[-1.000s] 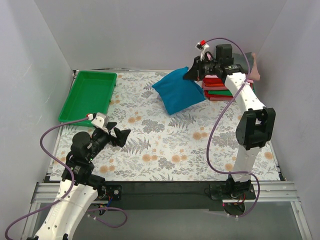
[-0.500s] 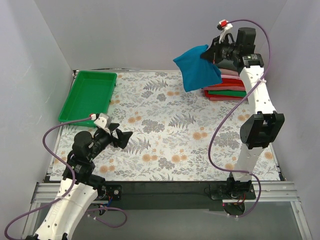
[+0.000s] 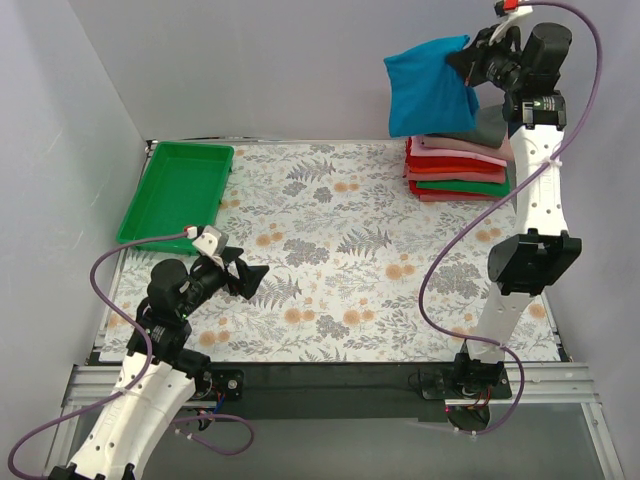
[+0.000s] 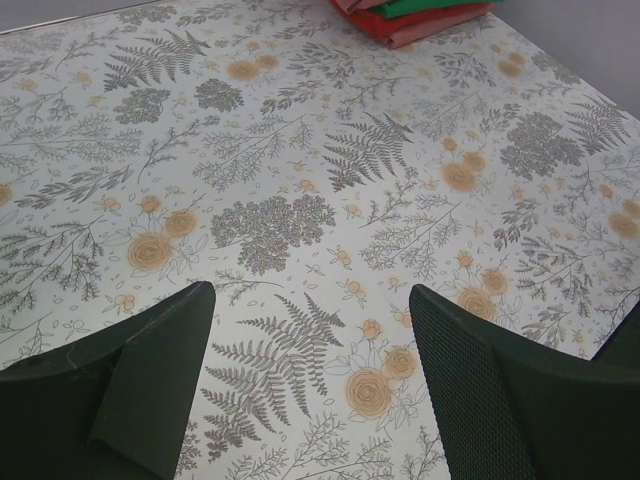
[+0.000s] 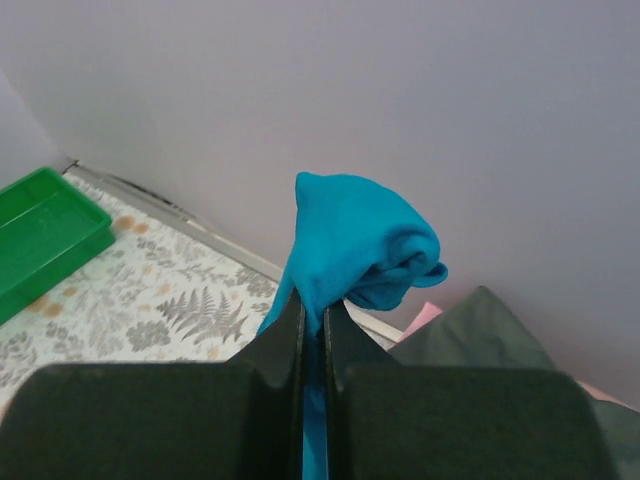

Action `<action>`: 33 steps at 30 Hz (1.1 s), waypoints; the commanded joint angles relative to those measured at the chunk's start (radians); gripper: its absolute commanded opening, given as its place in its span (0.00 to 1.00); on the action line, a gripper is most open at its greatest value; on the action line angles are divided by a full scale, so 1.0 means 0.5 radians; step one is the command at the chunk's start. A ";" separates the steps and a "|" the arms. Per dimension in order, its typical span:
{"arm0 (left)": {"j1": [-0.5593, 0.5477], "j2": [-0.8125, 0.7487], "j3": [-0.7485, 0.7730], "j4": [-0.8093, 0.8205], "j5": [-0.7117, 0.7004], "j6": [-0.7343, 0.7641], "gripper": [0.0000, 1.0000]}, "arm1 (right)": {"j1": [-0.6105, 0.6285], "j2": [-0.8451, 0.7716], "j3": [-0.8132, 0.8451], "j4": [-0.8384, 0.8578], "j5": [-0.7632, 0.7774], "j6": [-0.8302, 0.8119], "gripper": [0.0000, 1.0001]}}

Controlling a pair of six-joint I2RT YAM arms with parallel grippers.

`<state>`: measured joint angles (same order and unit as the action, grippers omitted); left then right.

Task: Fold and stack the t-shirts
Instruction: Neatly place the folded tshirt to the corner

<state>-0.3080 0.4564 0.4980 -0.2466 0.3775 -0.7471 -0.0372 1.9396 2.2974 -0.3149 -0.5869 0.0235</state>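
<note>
A folded teal-blue t-shirt (image 3: 430,88) hangs in the air above the back right corner, with my right gripper (image 3: 472,62) shut on its edge. In the right wrist view the blue cloth (image 5: 355,245) bulges out beyond the closed fingers. Below it lies a stack of folded t-shirts (image 3: 458,170) in pink, red and green, with a grey one (image 3: 492,122) on top. My left gripper (image 3: 245,272) stands open well above the floral cloth at the near left; nothing lies between its fingertips (image 4: 185,340).
A green plastic tray (image 3: 178,190) sits at the back left on the floral table cover (image 3: 340,270). Grey walls close in the back and both sides. A corner of the stack (image 4: 415,15) shows at the top of the left wrist view.
My right gripper has lifted the teal-blue t-shirt off the table, up and to the right, until it hangs above the stack. The left arm has barely moved.
</note>
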 commanded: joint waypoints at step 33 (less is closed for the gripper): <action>-0.007 0.035 -0.011 0.055 0.138 0.031 0.80 | -0.245 0.296 -0.045 0.473 0.532 -0.145 0.01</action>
<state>-0.3080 0.4698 0.4980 -0.2317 0.4309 -0.7433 -0.1562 2.0808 2.2860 -0.1551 -0.3622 -0.0017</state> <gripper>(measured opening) 0.793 0.055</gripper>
